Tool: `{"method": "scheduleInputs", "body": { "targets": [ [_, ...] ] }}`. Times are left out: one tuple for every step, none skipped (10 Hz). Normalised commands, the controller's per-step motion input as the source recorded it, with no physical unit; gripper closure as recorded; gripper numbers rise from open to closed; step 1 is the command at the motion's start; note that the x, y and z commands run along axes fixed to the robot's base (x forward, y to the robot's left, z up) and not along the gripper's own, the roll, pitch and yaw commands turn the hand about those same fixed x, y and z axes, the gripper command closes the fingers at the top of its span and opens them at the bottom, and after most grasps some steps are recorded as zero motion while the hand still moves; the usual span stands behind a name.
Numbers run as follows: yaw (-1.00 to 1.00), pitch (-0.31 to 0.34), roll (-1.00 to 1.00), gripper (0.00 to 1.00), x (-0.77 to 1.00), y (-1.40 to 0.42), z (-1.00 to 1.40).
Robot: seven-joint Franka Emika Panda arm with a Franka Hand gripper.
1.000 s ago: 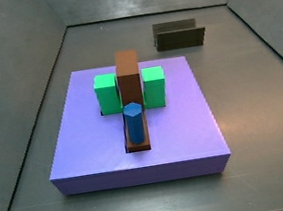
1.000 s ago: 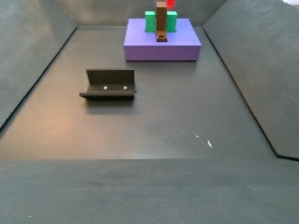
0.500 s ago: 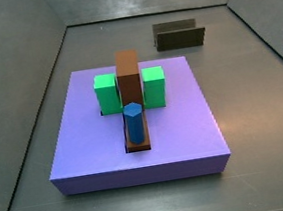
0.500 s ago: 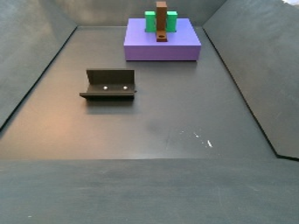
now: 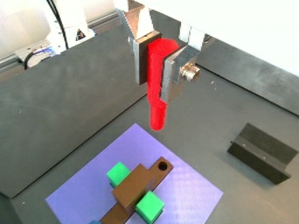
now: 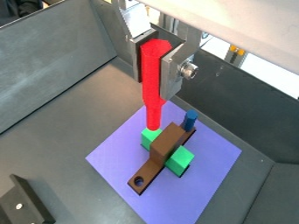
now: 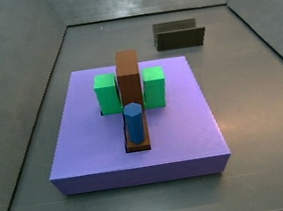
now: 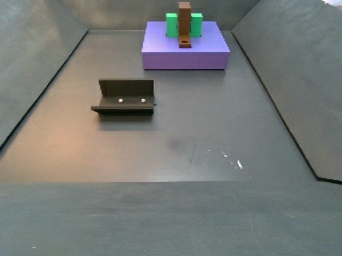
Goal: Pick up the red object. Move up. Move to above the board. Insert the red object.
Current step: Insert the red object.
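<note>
My gripper [image 5: 156, 74] is shut on the red object [image 5: 159, 87], a thin red peg that hangs tip down from the jaws; both also show in another wrist view, the gripper [image 6: 155, 70] and the peg [image 6: 153, 94]. It is high above the purple slab. The board [image 6: 162, 153] is a brown bar lying between green blocks [image 6: 181, 157], with a hole near one end [image 5: 162, 164]. The board shows in both side views [image 7: 129, 79] [image 8: 185, 25]. The gripper and red object are out of both side views.
A blue peg [image 7: 133, 124] stands at the board's near end, also in a wrist view [image 6: 188, 120]. The purple slab [image 7: 176, 132] carries the board. The fixture [image 8: 124, 96] stands on the grey floor, apart from the slab. Grey walls enclose the floor.
The red object's tip showed at the top edge of both side views a second ago; it has risen out of them. The slab, board and blue peg have not moved.
</note>
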Motion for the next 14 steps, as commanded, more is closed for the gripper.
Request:
{"method": "scheduleInputs", "body": {
  "targets": [
    [0.0, 0.0, -0.06, 1.0, 0.0, 0.08, -0.03],
    [0.0, 0.0, -0.05, 1.0, 0.0, 0.38, -0.08],
    [-0.02, 0.0, -0.09, 1.0, 0.0, 0.61, -0.21],
    [-0.01, 0.0, -0.16, 1.0, 0.05, 0.68, -0.3],
    [0.0, 0.011, -0.24, 1.0, 0.3, 0.47, -0.49],
    [0.07, 0.0, -0.25, 1.0, 0.25, 0.16, -0.68],
    [0.13, 0.0, -0.26, 1.0, 0.2, 0.03, -0.64],
    [0.01, 0.0, -0.17, 1.0, 0.08, 0.0, -0.78],
    [-0.04, 0.149, 0.0, 1.0, 0.2, -0.18, -0.73],
    [-0.15, 0.211, 0.0, 1.0, 0.2, -0.03, -0.64],
    [-0.21, 0.233, 0.0, 1.0, 0.23, 0.0, -0.56],
    [-0.18, 0.191, -0.05, 1.0, 0.19, 0.01, -0.56],
    [-0.11, 0.131, -0.13, 1.0, 0.09, 0.05, -0.56],
    [0.0, 0.0, -0.19, 1.0, 0.0, 0.06, -0.53]
  ]
}}
